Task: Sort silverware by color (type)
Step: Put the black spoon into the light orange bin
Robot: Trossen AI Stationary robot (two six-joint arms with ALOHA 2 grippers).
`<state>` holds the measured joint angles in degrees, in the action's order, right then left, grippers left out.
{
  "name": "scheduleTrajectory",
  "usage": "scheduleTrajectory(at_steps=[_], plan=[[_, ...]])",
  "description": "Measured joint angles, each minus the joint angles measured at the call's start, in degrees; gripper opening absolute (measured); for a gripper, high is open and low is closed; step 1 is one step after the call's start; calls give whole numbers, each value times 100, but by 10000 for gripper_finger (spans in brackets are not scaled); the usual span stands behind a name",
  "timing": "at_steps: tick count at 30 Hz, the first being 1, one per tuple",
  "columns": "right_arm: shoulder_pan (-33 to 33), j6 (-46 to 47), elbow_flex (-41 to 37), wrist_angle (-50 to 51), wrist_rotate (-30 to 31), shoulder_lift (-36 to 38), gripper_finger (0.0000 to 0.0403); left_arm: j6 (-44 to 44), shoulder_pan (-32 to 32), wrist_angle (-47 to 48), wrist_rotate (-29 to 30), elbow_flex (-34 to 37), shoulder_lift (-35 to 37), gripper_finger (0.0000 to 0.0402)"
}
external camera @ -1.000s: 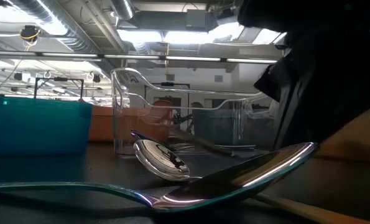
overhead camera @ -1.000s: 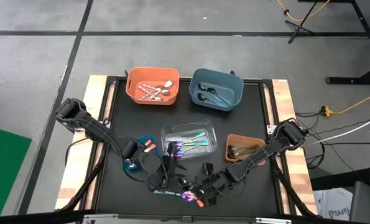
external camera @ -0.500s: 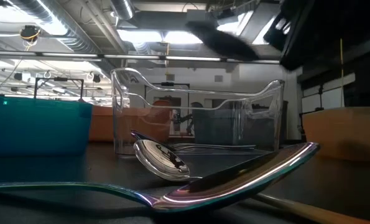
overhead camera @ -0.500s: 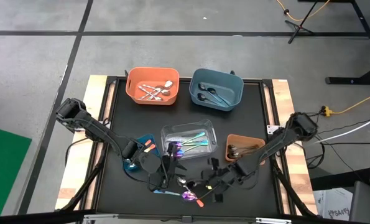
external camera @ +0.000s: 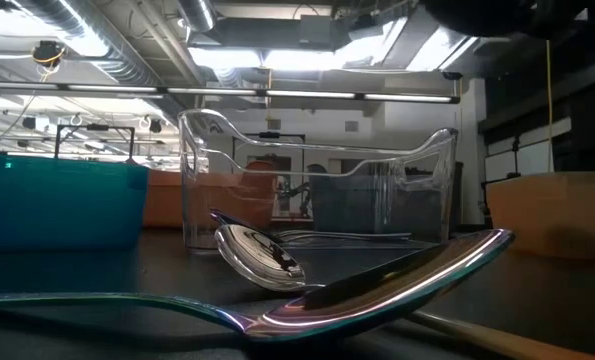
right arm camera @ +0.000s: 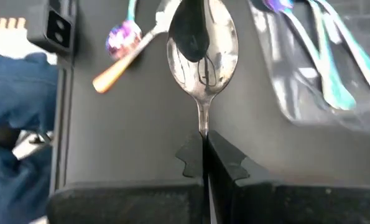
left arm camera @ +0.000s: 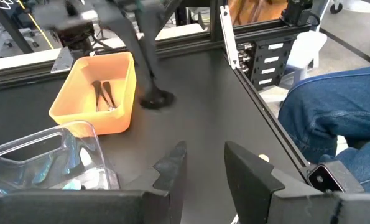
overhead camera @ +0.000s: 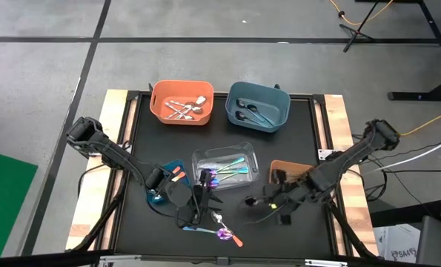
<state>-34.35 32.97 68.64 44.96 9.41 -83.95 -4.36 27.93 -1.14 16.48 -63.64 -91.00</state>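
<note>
I see right gripper [right arm camera: 203, 155] clamped on silver spoon [right arm camera: 202, 46] handle, bowl pointing straight ahead along fingers, above mat near brown bin [overhead camera: 290, 172], left gripper [left arm camera: 200, 165] apart, no readable writing

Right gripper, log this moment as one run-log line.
right gripper: shut on silver spoon, lifted near brown bin | left gripper: open, idle by clear bin | spoon not yet binned

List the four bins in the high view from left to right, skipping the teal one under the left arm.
Orange bin → clear bin → blue bin → brown bin.
</note>
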Motion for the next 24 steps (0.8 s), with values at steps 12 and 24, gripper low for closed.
scheduleTrajectory(at_steps=[12, 24], plan=[[-11, 516, 0, 2128, 47, 1055, 0, 2, 1, -25, 7, 0, 0, 102], [-11, 686, -538, 2950, 302, 1662, 0, -4, -3, -23, 90, 0, 0, 102]])
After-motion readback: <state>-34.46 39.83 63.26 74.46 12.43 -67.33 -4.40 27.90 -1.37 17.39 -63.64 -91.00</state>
